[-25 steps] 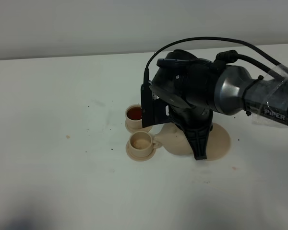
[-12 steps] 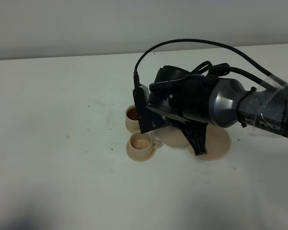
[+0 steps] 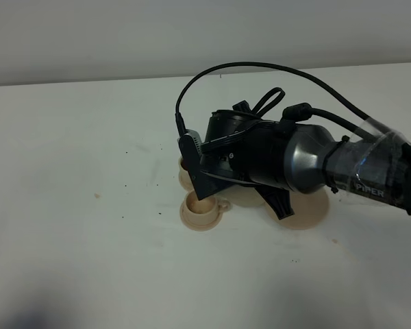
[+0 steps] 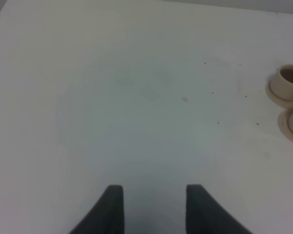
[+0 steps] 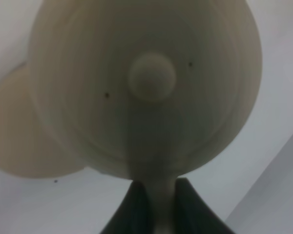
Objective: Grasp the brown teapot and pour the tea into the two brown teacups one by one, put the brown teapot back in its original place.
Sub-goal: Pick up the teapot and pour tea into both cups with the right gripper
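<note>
Gripping the brown teapot (image 5: pixel 146 87) by its loop handle, my right gripper (image 5: pixel 157 208) was clenched on it, with the pot hanging beside the plate (image 3: pixel 309 214) rather than resting there. From the high view my arm hid the pot itself, near the two brown teacups (image 3: pixel 201 209). The far cup (image 4: pixel 288 82) looked dark inside, so I judged it filled; the near one looked pale and empty. That left the second pour and the return to the plate. My left gripper (image 4: pixel 154 207) stood released, holding nothing, over bare table (image 4: pixel 136 97).
</note>
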